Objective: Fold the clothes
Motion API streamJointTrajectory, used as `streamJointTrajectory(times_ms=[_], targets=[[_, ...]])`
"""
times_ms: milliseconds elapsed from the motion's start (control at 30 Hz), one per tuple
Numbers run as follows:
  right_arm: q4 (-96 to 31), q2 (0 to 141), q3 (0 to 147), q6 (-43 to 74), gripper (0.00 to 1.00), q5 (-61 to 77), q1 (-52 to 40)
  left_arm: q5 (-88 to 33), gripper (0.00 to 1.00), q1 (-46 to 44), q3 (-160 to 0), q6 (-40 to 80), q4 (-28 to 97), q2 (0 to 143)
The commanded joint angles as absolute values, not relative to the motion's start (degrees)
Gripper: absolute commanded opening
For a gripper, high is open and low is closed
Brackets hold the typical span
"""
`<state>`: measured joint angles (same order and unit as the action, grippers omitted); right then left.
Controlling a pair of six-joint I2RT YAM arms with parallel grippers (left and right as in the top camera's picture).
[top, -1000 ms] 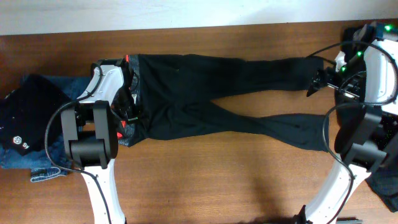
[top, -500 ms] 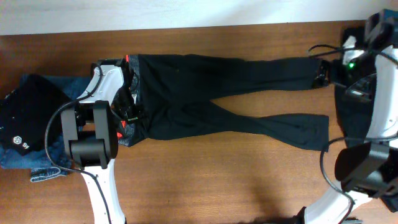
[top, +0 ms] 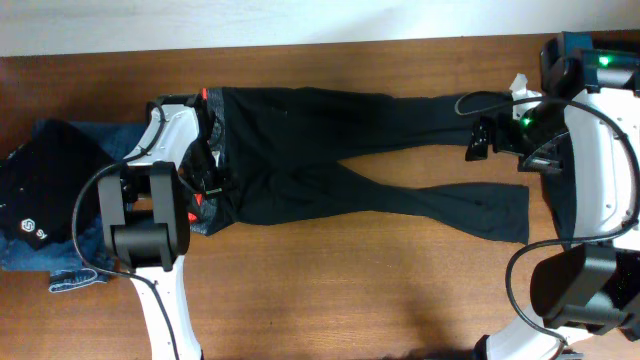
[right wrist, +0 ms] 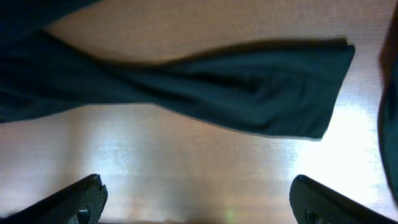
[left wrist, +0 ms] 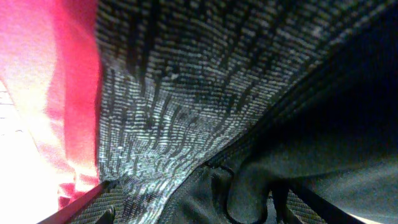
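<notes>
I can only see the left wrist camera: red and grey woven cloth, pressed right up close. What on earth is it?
Observer: It's the waistband of long black trousers, laid out flat along a wooden table.
Operator: Where's the other arm?
Observer: At the far end. The right claw hangs wide open by the trouser cuffs, holding nothing.
Operator: Any other clothes?
Observer: Yes, blue jeans lie under a dark garment at the table's left edge.
</notes>
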<state>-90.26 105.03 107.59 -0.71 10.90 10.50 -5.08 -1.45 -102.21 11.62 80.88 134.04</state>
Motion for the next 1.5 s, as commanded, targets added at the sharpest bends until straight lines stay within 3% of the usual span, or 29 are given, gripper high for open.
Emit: streamJointTrajectory(times_ms=[0,433,833,1033,1467], targets=[[-87.1,103.5,103.5,-3.6,0.99,11.5,10.5,-3.2,0.76,-1.1,-101.0,10.6,78.0,136.1],[-67.0,103.5,80.9,-3.8,0.99,8.4,14.7,-3.2,0.77,-1.1,-101.0,10.6,78.0,136.1],[-69.7,103.6,77.3,-0.1,0.99,2.7,18.1,-3.2,0.77,-1.1,-101.0,10.6,77.6,136.1],[-65.5,103.6,71.5,8.0,0.99,-1.3,20.4,-3.2,0.77,-1.1,-101.0,10.6,77.6,136.1],[-55.9,103.7,63.8,8.0,0.99,-1.2,22.9,-3.2,0.78,-1.1,-101.0,10.6,77.2,136.1]])
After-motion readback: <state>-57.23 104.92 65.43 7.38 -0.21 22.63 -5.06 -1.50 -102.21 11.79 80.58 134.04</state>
